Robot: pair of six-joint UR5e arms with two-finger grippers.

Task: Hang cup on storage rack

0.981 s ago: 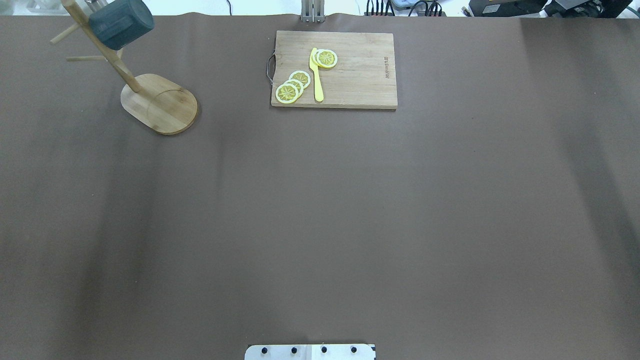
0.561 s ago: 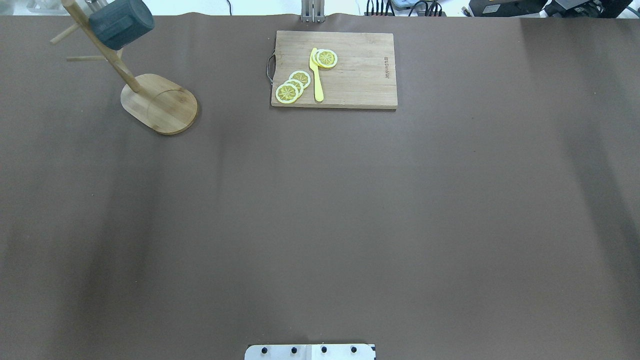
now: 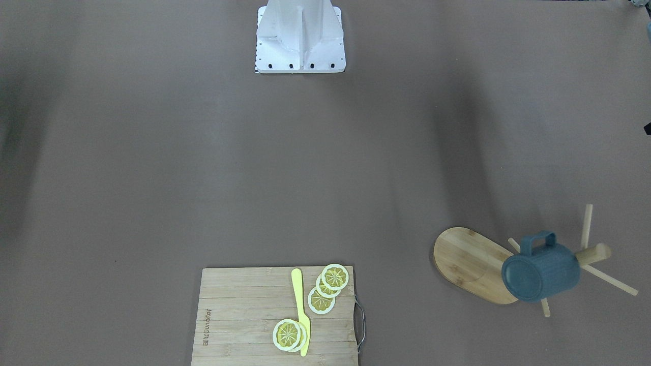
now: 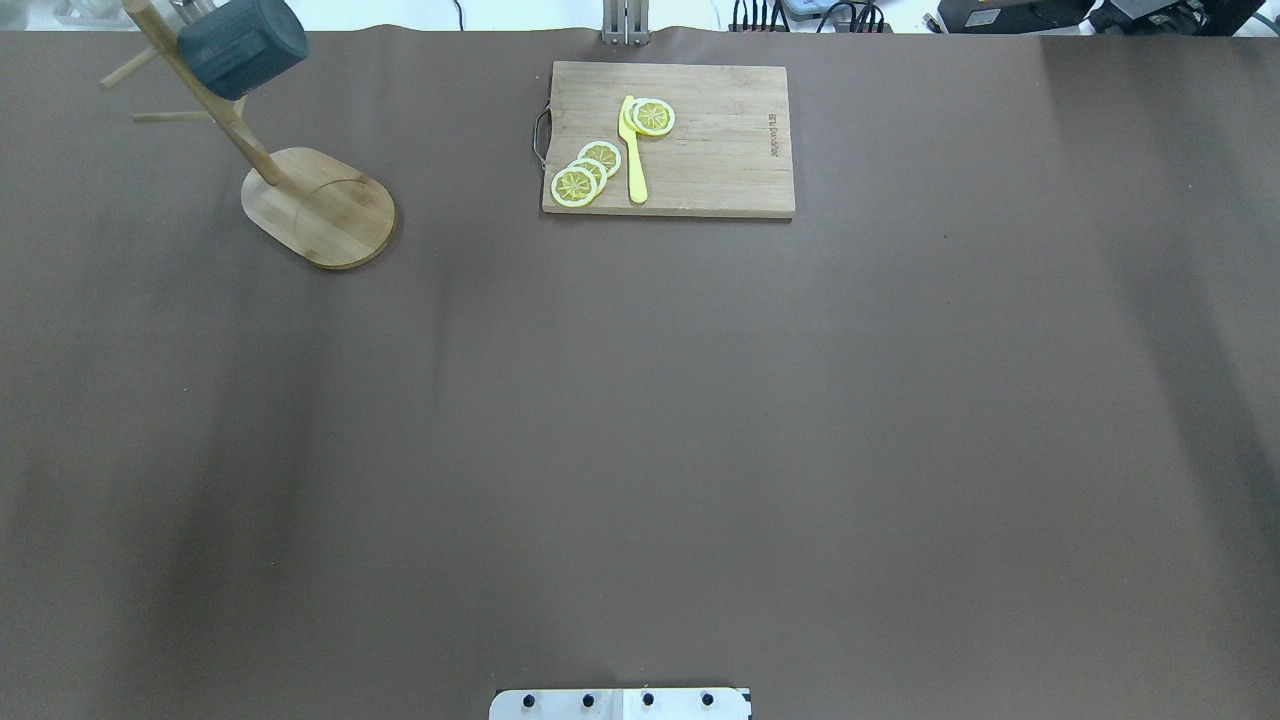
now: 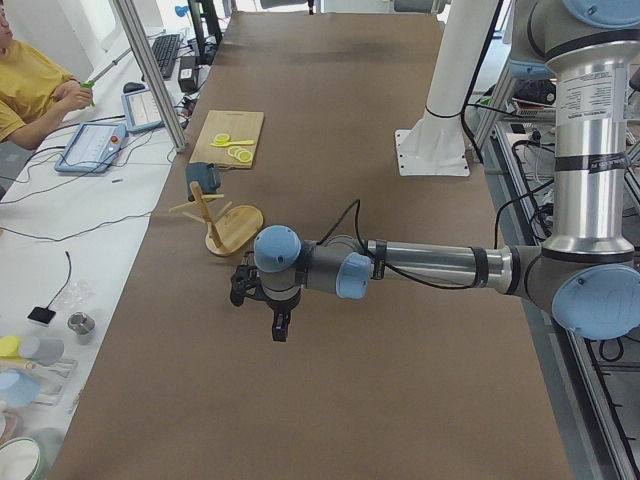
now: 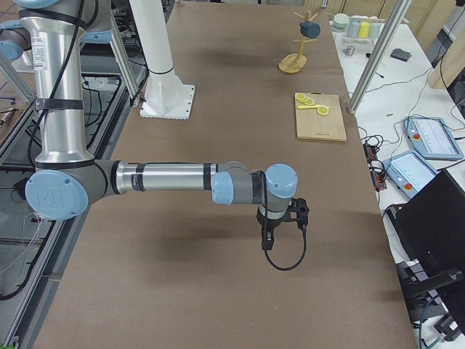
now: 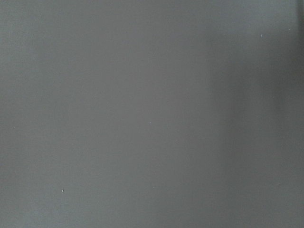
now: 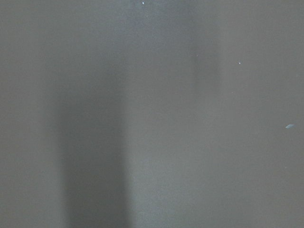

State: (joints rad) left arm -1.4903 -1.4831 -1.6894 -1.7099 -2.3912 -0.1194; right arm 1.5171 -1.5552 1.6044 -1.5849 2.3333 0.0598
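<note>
The dark blue-grey cup (image 4: pixel 240 45) sits mouth-first over a peg of the bamboo storage rack (image 4: pixel 320 208) at the table's far left corner. It also shows in the front view (image 3: pixel 540 274), bottom outward, with the rack's oval base (image 3: pixel 468 262) beside it. Neither gripper shows in the overhead or front view. My left gripper (image 5: pixel 280 325) hangs over bare table, well short of the rack (image 5: pixel 232 228). My right gripper (image 6: pixel 267 240) hangs over bare table far from the rack (image 6: pixel 293 65). I cannot tell whether either is open or shut. Both wrist views show only table.
A wooden cutting board (image 4: pixel 720 140) with lemon slices (image 4: pixel 585 172) and a yellow knife (image 4: pixel 632 150) lies at the far middle. The robot's white base (image 3: pixel 300 40) stands at the near edge. A person sits beyond the far side (image 5: pixel 30 85).
</note>
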